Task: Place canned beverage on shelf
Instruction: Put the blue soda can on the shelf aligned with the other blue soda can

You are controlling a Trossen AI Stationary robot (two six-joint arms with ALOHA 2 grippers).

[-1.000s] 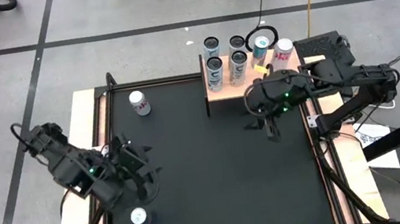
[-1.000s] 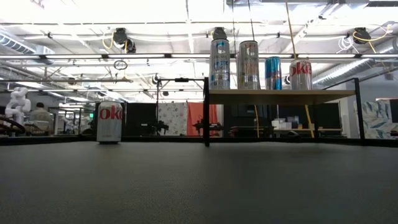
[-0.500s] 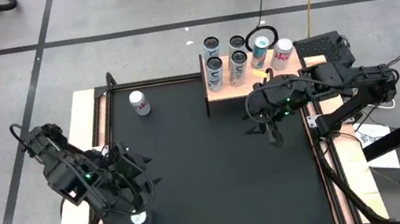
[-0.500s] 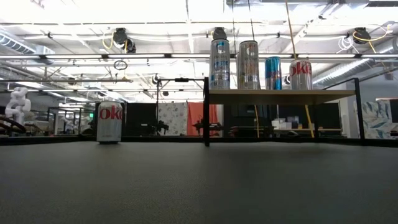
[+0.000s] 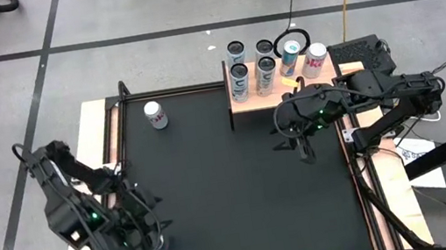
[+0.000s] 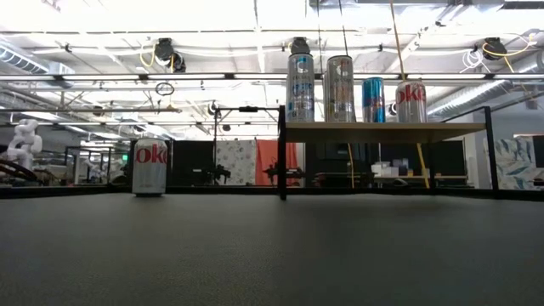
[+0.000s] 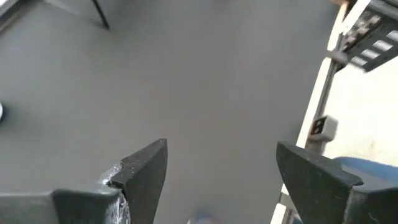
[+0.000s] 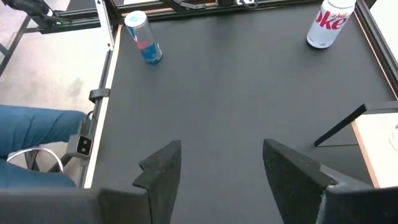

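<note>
The light-wood shelf with a black metal edge (image 5: 275, 90) stands at the far edge of the black mat (image 5: 231, 177) that covers the desk. It carries six cans in the high view: four tall silver cans with blue print (image 5: 252, 72), a slim blue can (image 5: 288, 59) and a silver can with red lettering (image 5: 314, 59). In the low view the last of these (image 6: 410, 102) shows only part of its red word; the writing on the tall cans is too small to read.

On the mat to the left of the shelf a silver Diet Coke can (image 5: 155, 115) stands upright; the low view reads "oke" (image 6: 150, 167) and the right wrist view shows "Diet" over "oke" (image 8: 329, 23). A second slim blue-and-silver can (image 8: 143, 37) stands near the mat's near-left corner, close to the desk's edge rail.

The left hand (image 5: 147, 238) hangs over that corner with its fingers (image 7: 146, 171) spread and released, gripping nothing; the blue can is hidden beneath the arm in the high view.

The right hand (image 5: 299, 140) hovers over the mat just in front of the shelf, fingers (image 8: 163, 165) apart and empty, well away from both loose cans.
</note>
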